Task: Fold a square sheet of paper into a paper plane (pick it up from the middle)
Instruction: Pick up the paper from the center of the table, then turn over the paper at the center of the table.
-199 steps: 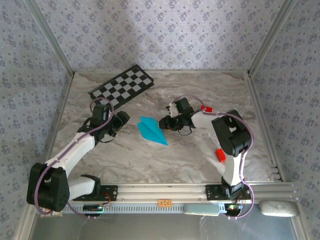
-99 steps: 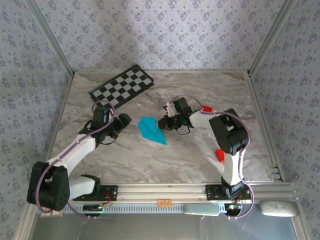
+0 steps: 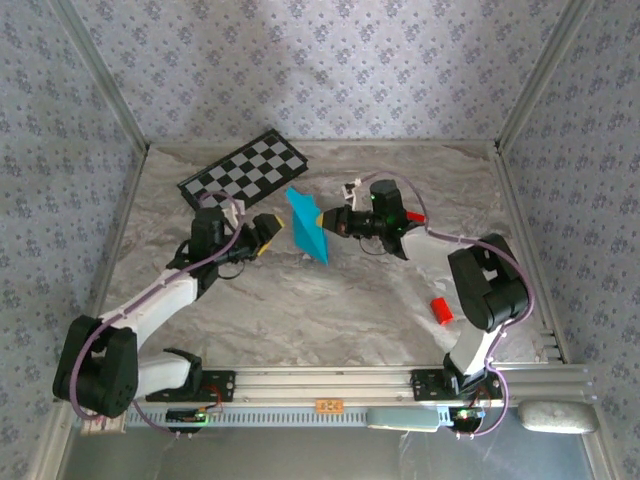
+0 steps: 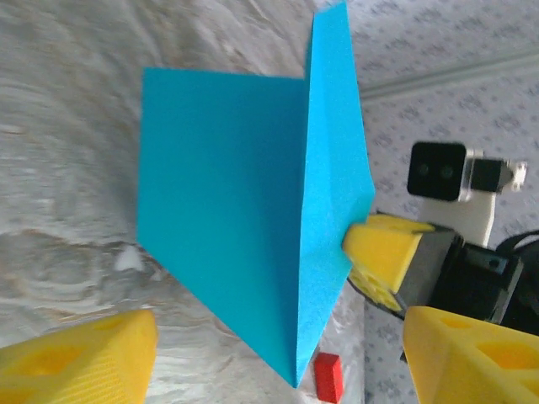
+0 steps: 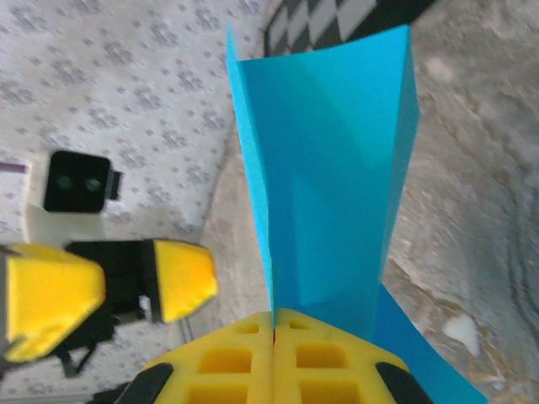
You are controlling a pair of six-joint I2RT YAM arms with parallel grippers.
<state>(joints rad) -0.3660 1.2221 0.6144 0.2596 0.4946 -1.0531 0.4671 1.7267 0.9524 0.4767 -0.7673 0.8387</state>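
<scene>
One paper plane [image 3: 308, 226] pinched in right fingers [image 5: 290, 330], left fingers [image 4: 76, 362] spread apart, marbled table [image 3: 330, 310], patterned walls [image 3: 330, 70]

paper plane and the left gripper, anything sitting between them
The stretch is bare: just marble table between the open left gripper and the paper plane, as the top external view shows. The right gripper pinches the plane's other side.
</scene>
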